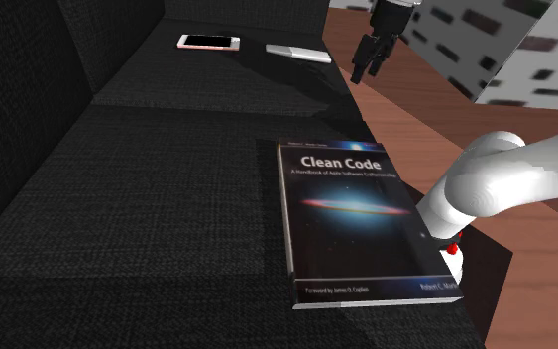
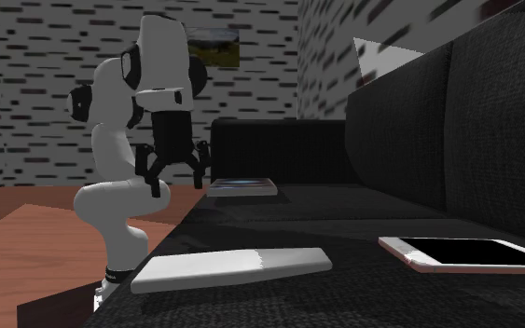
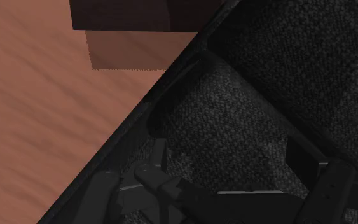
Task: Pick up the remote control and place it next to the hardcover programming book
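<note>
1. Clean Code book [image 1: 361, 223]: nearest the stand, flat and cover up on the black sofa seat [image 1: 167, 228], close to the seat's front edge. There is bare seat on the shoulder view's left of it, which looks like the drop zone.
2. Gripper [image 1: 366, 71]: at the far end of the sofa, hanging above the seat's front edge. Its fingers are spread apart with nothing between them, clearest in the second exterior view [image 2: 174, 179]. The wrist view looks down on the sofa's edge, with brown floor [image 3: 44, 95] beside it.
3. Remote control [image 1: 298, 53]: a plain white slab lying flat on the seat, well apart from the book. It sits just to the shoulder view's left of the gripper and below it. Its long axis runs across the seat from front edge toward the backrest, and the front-edge end is nearest the gripper.
4. Phone [image 1: 208, 43]: pink rim, black screen, further toward the backrest. It is roughly in line with the remote and not touching it.
5. Likely next move: shift in over the seat toward the backrest, centre over the slab, and descend. The jaws should span its short side, closing along the sofa's length.
</note>
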Robot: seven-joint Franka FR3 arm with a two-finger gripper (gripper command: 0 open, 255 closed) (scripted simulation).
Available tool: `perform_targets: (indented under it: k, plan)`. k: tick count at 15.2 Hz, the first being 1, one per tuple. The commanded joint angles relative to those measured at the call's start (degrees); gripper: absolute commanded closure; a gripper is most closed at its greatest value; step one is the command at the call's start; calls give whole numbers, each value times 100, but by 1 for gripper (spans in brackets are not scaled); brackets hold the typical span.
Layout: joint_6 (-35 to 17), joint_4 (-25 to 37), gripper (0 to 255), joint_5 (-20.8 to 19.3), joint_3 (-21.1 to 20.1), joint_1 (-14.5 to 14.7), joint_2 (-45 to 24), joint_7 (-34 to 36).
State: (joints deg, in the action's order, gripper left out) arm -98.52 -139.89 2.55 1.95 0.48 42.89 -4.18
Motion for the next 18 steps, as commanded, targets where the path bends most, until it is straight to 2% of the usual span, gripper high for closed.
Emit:
perform_targets:
  k: [1, 9, 18]
  plan:
    - [0, 0, 0, 0, 0, 0, 0, 0]
    - [-500, 1253, 0, -334, 772, 329, -1745, -2095]
    - [-546, 3294, 0, -78, 1217, 630, -3834, -4341]
